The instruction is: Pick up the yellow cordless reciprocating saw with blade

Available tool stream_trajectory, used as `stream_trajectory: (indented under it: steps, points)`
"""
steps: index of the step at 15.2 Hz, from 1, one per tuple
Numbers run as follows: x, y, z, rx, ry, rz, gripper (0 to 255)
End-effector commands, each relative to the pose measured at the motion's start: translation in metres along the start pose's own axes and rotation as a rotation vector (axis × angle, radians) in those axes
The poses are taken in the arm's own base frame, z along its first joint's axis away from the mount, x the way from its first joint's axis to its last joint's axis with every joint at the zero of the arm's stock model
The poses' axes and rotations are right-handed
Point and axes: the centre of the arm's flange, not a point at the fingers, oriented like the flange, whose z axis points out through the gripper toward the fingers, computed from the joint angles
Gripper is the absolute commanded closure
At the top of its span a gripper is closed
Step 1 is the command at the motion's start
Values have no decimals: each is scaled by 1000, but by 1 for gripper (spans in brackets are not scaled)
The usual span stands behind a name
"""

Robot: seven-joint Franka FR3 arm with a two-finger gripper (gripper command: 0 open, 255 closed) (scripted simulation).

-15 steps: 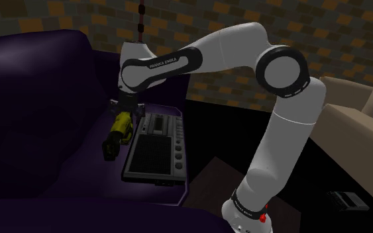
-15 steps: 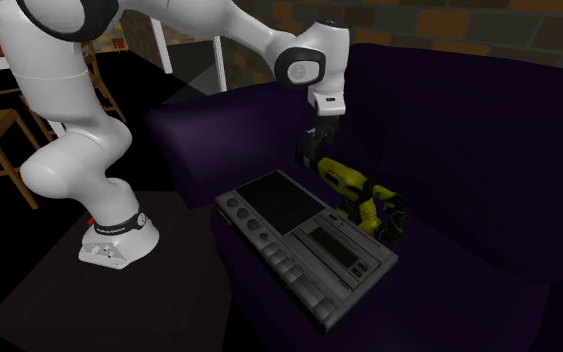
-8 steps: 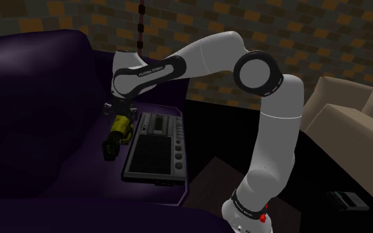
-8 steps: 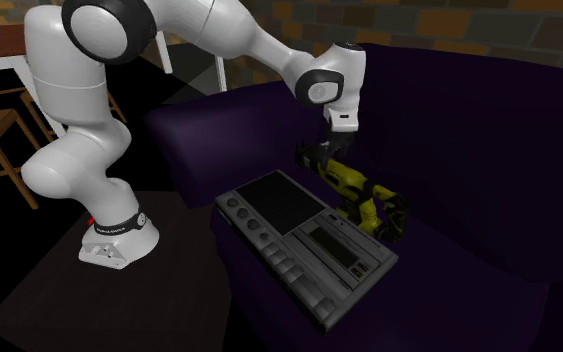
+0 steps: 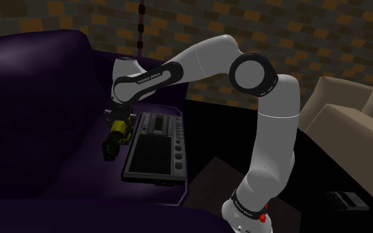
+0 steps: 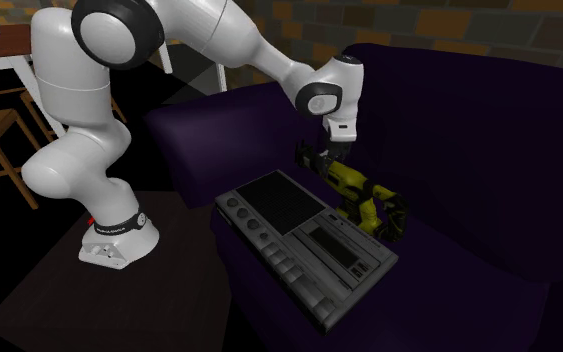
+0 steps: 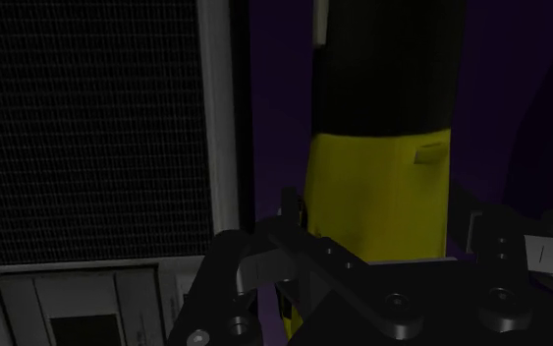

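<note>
Your target, the yellow-and-black reciprocating saw (image 5: 116,130), lies flat on the seat of a dark purple sofa (image 5: 32,99). It sits just beside a grey cassette recorder (image 5: 153,145) and runs roughly parallel to the recorder's long edge. That closeness probably explains the approach: the end effector (image 5: 116,115) comes in from above, set across the saw's yellow housing (image 7: 382,187) rather than near the recorder's side.

In the wrist view the end effector (image 7: 382,218) is spread, one side on each flank of the housing. You see no clear pinch on the housing (the margins look very thin, so treat contact as unconfirmed).

The blade is hard to make out. In the second exterior view the end effector (image 6: 321,160) covers one end of the saw (image 6: 357,187), and the other end is a dark lump against the dark cushion. The sofa's shadow swallows the fine detail there.
</note>
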Motion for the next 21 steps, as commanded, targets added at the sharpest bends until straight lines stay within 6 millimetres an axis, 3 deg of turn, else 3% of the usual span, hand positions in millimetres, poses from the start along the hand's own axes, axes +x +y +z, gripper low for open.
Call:
stream_trajectory:
  steps: [1,8,21]
  points:
    - [0,0,2,0,0,0,255]
    - [0,0,1,0,0,0,255]
    - [-2,-5,-67,0,0,0,255]
